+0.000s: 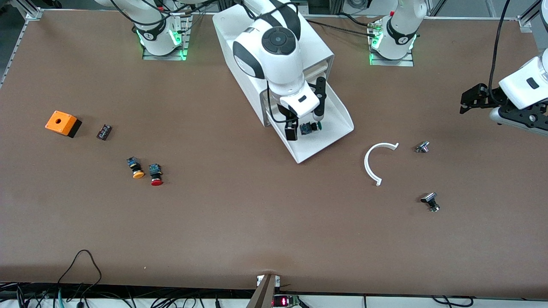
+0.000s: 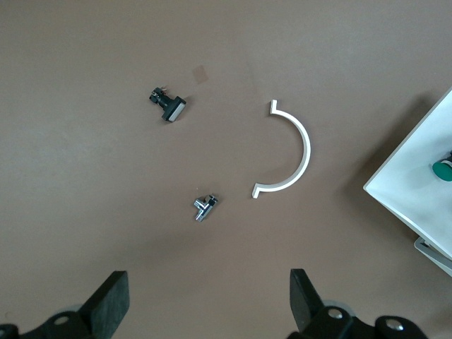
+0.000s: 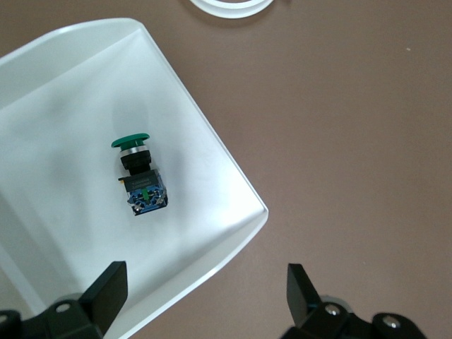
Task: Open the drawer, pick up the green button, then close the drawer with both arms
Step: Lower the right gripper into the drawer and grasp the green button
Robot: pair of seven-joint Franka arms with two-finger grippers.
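The drawer point(image 1: 338, 112), lowest of the white cabinet point(image 1: 227, 25), stands pulled out toward the front camera. The green-capped button point(image 1: 310, 127) lies on its side on the drawer floor. My right gripper point(image 1: 305, 121) hangs open and empty above the drawer. In the right wrist view the button point(image 3: 138, 176) lies in the drawer point(image 3: 70, 106), and the right gripper point(image 3: 205, 296) is over the drawer's rim, apart from the button. My left gripper point(image 1: 469, 102) waits open and empty in the air at the left arm's end of the table. It point(image 2: 208, 304) shows the drawer's corner point(image 2: 417, 183) and the green cap point(image 2: 443, 169).
A white arc piece point(image 1: 372, 164) and two small metal parts point(image 1: 422, 147) point(image 1: 430, 201) lie toward the left arm's end. An orange-capped button point(image 1: 137, 167), a red-capped button point(image 1: 155, 174), a small black part point(image 1: 104, 131) and an orange box point(image 1: 62, 123) lie toward the right arm's end.
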